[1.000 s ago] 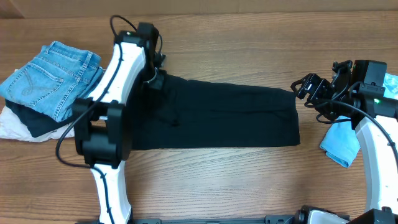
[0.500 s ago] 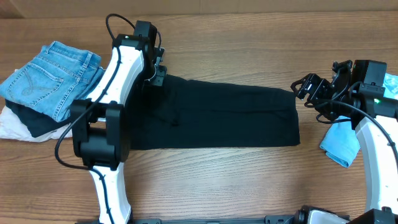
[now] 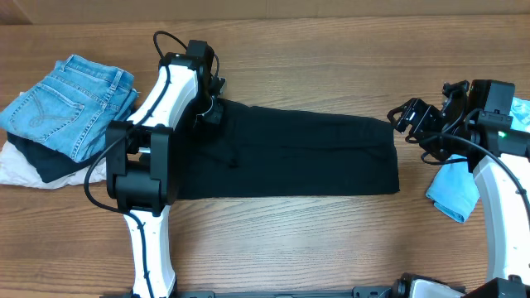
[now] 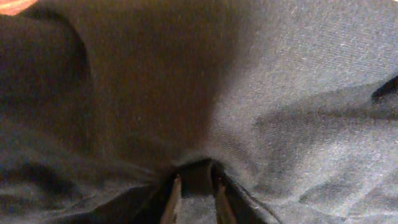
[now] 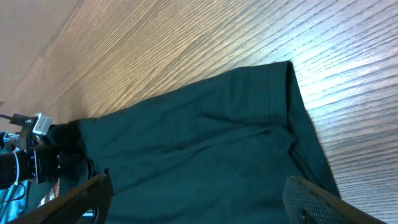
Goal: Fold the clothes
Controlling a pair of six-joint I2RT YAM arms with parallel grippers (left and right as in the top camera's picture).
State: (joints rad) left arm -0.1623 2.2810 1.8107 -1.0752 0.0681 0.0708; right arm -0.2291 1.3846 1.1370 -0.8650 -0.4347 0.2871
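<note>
Though already folded lengthwise, needs black T-shirt (image 3: 290, 153) folded crosswise yet: nipped by left gripper (image 4: 194, 194), beside spread-jawed right gripper (image 3: 405, 119).

Table (image 5: 348, 56) glare; dim, soft T-shirt (image 4: 249, 93) close-up

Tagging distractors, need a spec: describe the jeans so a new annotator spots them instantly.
On the wood table, look at the left end, left of the long black shirt. A small stack lies there, and the jeans top it, over a black garment and a white one. Only they are blue denim, a stitched back pocket showing.
</note>
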